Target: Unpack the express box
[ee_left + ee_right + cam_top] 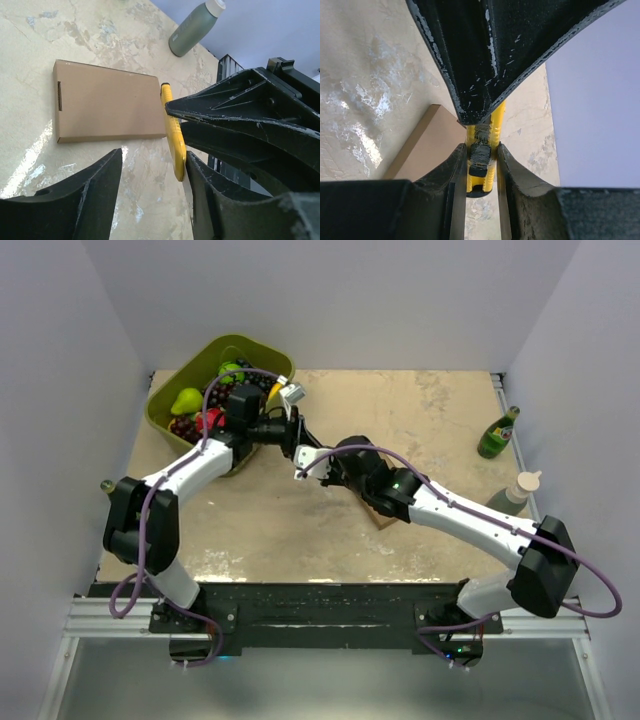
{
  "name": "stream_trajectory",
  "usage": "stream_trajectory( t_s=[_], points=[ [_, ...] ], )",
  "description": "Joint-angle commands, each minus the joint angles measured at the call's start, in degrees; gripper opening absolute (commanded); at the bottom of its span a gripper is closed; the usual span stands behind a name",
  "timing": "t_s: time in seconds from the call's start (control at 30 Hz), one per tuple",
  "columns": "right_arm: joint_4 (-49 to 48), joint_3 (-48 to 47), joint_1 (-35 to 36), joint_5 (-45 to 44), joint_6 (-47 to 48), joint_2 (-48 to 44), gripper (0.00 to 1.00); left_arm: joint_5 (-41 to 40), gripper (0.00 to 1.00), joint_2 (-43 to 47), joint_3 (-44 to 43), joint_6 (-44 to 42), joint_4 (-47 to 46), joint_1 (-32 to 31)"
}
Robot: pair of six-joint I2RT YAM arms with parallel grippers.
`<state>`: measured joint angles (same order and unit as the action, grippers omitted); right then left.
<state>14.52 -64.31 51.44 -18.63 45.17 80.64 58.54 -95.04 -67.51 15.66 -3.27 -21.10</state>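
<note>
Low in the right wrist frame, the right gripper [480,150] clamps a yellow cutter [173,135], seemingly offering it; the left gripper [152,156] brackets it, fingers [95,192] apart. The express box [427,145] lies flat, closed, lower left there.

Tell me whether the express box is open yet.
No, the express box lies flat on the table, fully closed with no flap lifted.

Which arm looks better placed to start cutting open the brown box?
Probably the right. The right gripper is shut on the yellow cutter, with the closed express box lying just below. The left gripper has its jaws apart around the cutter's end, apparently not gripping it.
</note>
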Motion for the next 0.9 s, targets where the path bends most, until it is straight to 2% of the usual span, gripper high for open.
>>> stream_trajectory(
  t_s=[0.0, 0.23, 0.33, 0.37, 0.47, 0.63, 0.67, 0.73, 0.77, 0.8, 0.87],
  points=[
    [-1.43, -2.31, 0.33, -1.05, 1.41, 0.04, 0.0, 1.74, 0.51, -0.93, -3.94, -1.69, -0.16, -0.52],
    [-0.99, -2.57, 0.42, -0.97, 1.24, -0.13, 0.0, 2.8, 0.34, -2.33, -5.0, -3.0, 0.63, -1.04],
    [-0.99, -2.57, 0.42, -0.97, 1.33, -0.22, 0.0, 3.24, 0.23, -2.95, -5.71, -2.92, 0.46, -1.22],
    [-0.99, -2.48, 0.42, -0.97, 1.33, -0.13, 0.0, 3.24, 0.14, -3.13, -5.79, -2.83, 0.46, -1.31],
    [-1.16, -2.74, 0.5, -0.88, 1.15, -0.05, 0.0, 3.68, 0.0, -3.74, -6.23, -2.92, 0.46, -1.48],
    [-1.69, -2.66, 0.59, -1.58, 1.24, -0.13, 0.0, 5.53, 0.0, -3.83, -6.15, -5.72, 2.55, -1.49],
    [-1.87, -2.57, 0.42, -1.76, -0.33, -0.05, 0.03, 5.79, 0.0, -3.75, -5.8, -6.6, 3.09, -1.49],
    [1.63, -4.67, -0.28, -0.54, -3.14, -0.22, 0.17, 5.7, 0.0, -3.22, -5.18, -10.8, 6.05, -1.4],
    [4.95, -8.42, -2.29, 6.52, -6.11, -0.48, 0.37, 5.97, 0.0, -2.78, -3.7, -11.96, 5.91, -1.4],
    [10.64, -10.11, -3.53, 10.16, -7.45, -0.75, 0.47, 6.05, 0.0, -2.34, -2.73, -12.75, 5.12, -1.4],
    [14.46, -12.58, -6.6, 18.5, -9.74, -2.93, 0.71, 6.58, 0.0, -1.11, -0.79, -14.07, 1.97, -1.14]
  ],
)
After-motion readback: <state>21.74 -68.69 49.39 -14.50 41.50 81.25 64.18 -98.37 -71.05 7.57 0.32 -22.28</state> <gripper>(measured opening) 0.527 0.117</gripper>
